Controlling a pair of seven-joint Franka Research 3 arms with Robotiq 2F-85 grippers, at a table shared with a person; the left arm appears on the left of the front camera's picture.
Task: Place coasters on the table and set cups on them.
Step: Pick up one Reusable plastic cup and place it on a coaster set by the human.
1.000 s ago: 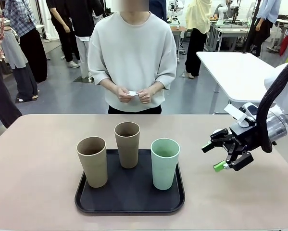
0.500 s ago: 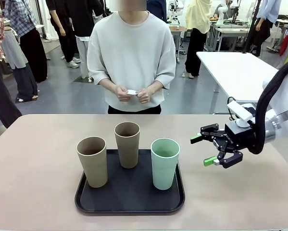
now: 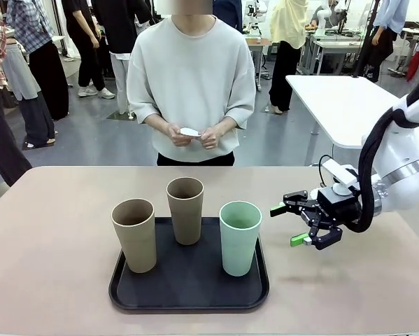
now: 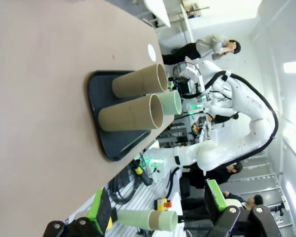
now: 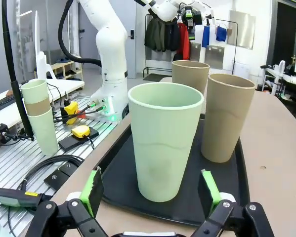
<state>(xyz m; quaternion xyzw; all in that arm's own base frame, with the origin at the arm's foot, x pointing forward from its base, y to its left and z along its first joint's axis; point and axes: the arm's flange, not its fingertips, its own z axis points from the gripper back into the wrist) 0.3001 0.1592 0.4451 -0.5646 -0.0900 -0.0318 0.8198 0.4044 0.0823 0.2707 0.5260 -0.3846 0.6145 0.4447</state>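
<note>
Broadly, you are looking across a wide beige-pink surface at a person in a pale grey top standing at its far side. A black tray lies at the near middle of the surface, and all three cups stand upright on it. The tan-beige cup is at the tray's left front, the brown cup is behind the other two in the middle, and the mint cup is at the right front. Your right gripper hovers above the surface just right of the mint cup. Its jaws are spread wide, point at that cup, touch nothing and hold nothing. Your left gripper also has its jaws wide apart and empty, well back from the tray. The person's two hands pinch a small white coaster at waist height, off the surface.
</note>
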